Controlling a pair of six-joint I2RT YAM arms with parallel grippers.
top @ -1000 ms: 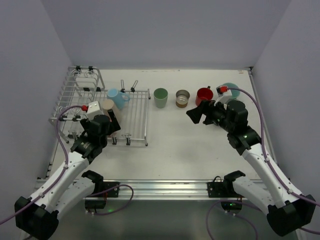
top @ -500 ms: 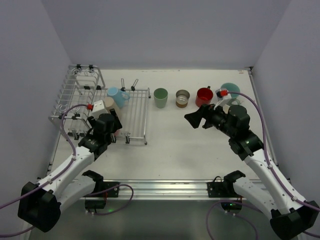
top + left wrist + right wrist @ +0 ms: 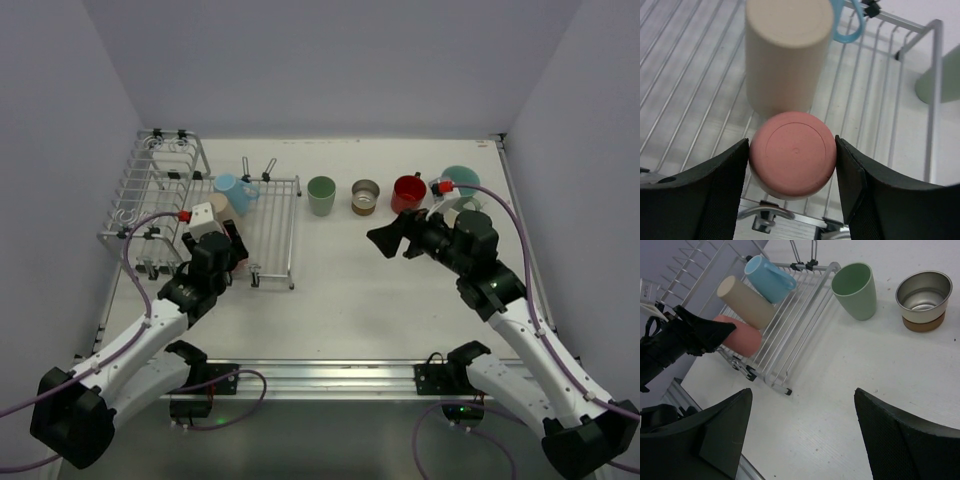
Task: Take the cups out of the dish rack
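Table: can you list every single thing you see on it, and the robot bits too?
dish rack: one, silver wire, left side of the table
pink cup: one, pink, upside down at the near edge of the rack
beige cup: one, beige, upside down on the rack just behind the pink cup
light blue mug: one, light blue, upside down at the back of the rack
pale green cup: one, pale green, on the table right of the rack
metal cup: one, silver with a brown base, right of the green cup
red mug: one, red, right of the metal cup
teal cup: one, teal, far right
left tool: one, black, closed on the pink cup
right tool: one, black, open above bare table
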